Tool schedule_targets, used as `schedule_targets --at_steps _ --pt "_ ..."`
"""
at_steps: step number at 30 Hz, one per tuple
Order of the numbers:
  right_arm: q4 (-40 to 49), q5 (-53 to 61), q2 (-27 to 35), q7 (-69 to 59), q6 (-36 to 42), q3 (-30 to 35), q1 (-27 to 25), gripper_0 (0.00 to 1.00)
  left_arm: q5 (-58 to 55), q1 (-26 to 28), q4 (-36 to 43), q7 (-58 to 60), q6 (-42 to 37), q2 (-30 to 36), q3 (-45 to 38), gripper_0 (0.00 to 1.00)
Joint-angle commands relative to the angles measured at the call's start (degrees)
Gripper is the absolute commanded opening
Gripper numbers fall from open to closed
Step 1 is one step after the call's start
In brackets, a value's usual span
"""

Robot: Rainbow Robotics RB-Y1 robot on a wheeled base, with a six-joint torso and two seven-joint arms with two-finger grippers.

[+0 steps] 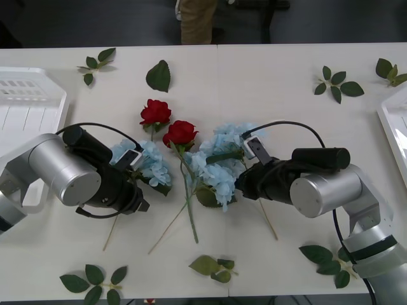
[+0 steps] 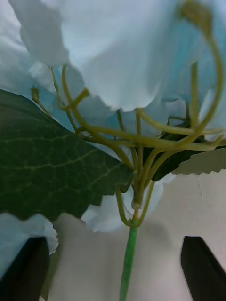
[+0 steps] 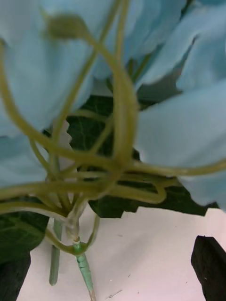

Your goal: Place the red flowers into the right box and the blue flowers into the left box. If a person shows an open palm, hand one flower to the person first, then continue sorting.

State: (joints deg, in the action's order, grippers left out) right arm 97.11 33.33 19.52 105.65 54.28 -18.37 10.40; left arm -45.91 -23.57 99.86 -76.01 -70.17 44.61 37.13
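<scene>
Because both pale sky-blue fabric hydrangea heads [image 1: 147,162] at the front view's centre look light, soft and crushable, the thin stiff green stem [image 2: 128,257] seems the safer hold. Left gripper [image 3: 113,273] and right gripper [image 2: 115,268] each stand spread, astride a stem.

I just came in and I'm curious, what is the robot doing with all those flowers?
It is sorting flowers on the table. Both open grippers are down at blue flowers: the left gripper at one, the right gripper at another. Neither is lifted yet. Two red flowers lie between them.
</scene>
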Motion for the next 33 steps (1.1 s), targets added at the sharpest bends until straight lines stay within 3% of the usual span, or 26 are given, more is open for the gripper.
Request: schedule_targets --at_steps 1,10,11,12,13,14,20,25,29,33 --pt "1.3 -1.3 0.0 -3.1 -0.8 -1.1 2.0 0.0 0.8 0.8 1.4 3.9 0.6 3.6 1.0 1.0" --pt "1.3 3.6 0.0 -2.6 -2.4 0.7 2.0 0.0 3.1 0.3 1.0 4.4 0.6 4.3 3.0 1.0" --pt "1.6 5.0 -0.1 -2.3 -2.8 1.4 2.0 0.0 3.4 0.1 1.0 4.5 0.6 4.3 3.3 0.81" --pt "1.9 5.8 0.0 -2.2 -2.8 1.9 2.0 0.0 3.4 0.1 1.0 4.5 0.7 4.3 3.4 0.55" --pt "3.0 7.9 0.1 -1.8 -2.8 3.4 1.9 0.0 3.5 0.0 1.0 4.7 0.7 4.3 3.5 0.05" --pt "3.8 8.9 0.2 -1.5 -2.7 4.1 1.9 0.0 3.5 0.0 1.0 4.8 0.7 4.3 3.5 0.0" --pt "12.6 23.6 0.3 0.0 6.0 15.3 2.1 0.0 4.2 -0.2 1.0 5.2 1.7 4.3 4.3 0.0" --pt "17.0 42.4 0.2 0.5 12.4 23.2 2.1 0.0 5.0 -0.3 1.0 5.6 3.1 4.2 4.9 0.0" --pt "19.0 50.2 -0.3 0.9 11.1 22.9 2.4 0.0 5.6 -0.4 1.0 5.8 3.1 4.2 4.9 0.0" --pt "20.5 50.7 -1.9 0.6 6.4 19.2 3.8 0.0 5.9 -1.6 1.0 6.1 3.0 4.3 4.2 0.0"
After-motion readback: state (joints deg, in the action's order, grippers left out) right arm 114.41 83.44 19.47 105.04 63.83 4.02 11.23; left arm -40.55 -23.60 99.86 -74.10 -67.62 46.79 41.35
